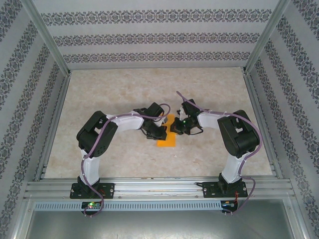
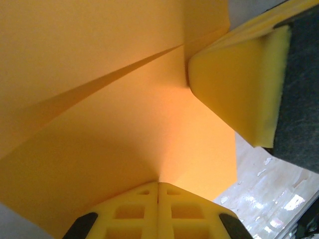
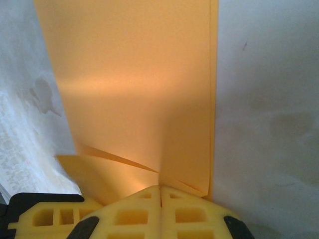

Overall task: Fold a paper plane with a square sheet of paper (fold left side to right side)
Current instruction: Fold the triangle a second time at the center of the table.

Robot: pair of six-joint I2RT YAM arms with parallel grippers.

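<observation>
Looking down from above, we find the orange sheet of paper (image 1: 166,140) near the middle of the pale tabletop (image 1: 124,94), with both arms bent inward so their tips meet over it. The left claw (image 1: 158,131) sits at the sheet's left edge and the right claw (image 1: 175,127) at its right edge, and the paper's upper part is caught between the two. A narrow orange strip reaches out from under them toward the arm bases.

From the left wrist, we see the left claw's two yellow fingers (image 2: 129,214) pressed together, pinching the sheet's edge at its centre seam. The paper spreads away from the pinch as a broad orange surface. One long diagonal crease runs across it, and a folded layer lies above that crease. At the sheet's far right corner, a yellow finger (image 2: 234,84) of the right claw touches the paper.

From the right wrist, the right claw's fingers (image 3: 189,214) are likewise pressed together on the sheet's near edge. The paper stretches straight away from them, its right border doubled into two thin layers. A small slanted flap lies just left of the pinch.

We cannot tell whether the gripped part is lifted off the tabletop.
</observation>
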